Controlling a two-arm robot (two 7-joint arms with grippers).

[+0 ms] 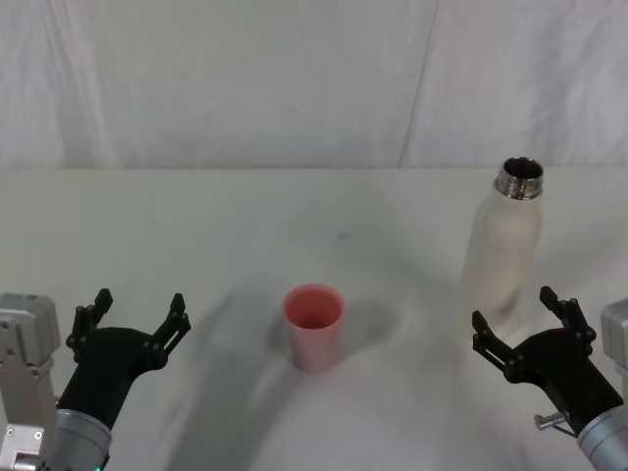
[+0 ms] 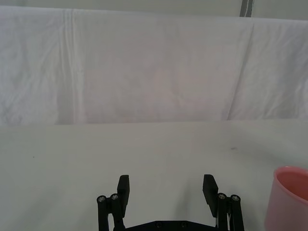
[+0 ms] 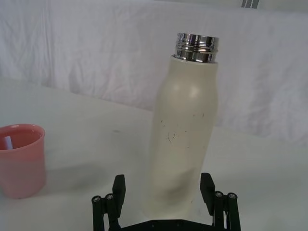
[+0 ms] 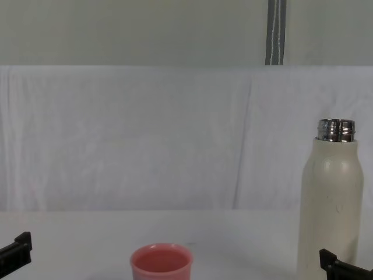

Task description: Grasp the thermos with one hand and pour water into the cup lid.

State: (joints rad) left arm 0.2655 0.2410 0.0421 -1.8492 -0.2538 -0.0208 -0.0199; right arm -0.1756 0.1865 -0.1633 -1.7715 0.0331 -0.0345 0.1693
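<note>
The cream-white thermos (image 1: 504,257) stands upright on the right of the table, its steel neck uncapped; it also shows in the right wrist view (image 3: 185,134) and the chest view (image 4: 328,204). My right gripper (image 1: 534,328) is open just in front of its base, with the fingers (image 3: 119,188) on either side of the bottle's foot and not touching it. The pink cup lid (image 1: 314,326) stands upright at the table's middle, also seen as the cup lid (image 4: 161,263). My left gripper (image 1: 135,316) hangs open and empty at the left, away from the cup lid (image 2: 288,199).
A white cloth covers the table (image 1: 294,216) and hangs as a backdrop (image 4: 145,134) behind it. Open table lies between the cup lid and the thermos.
</note>
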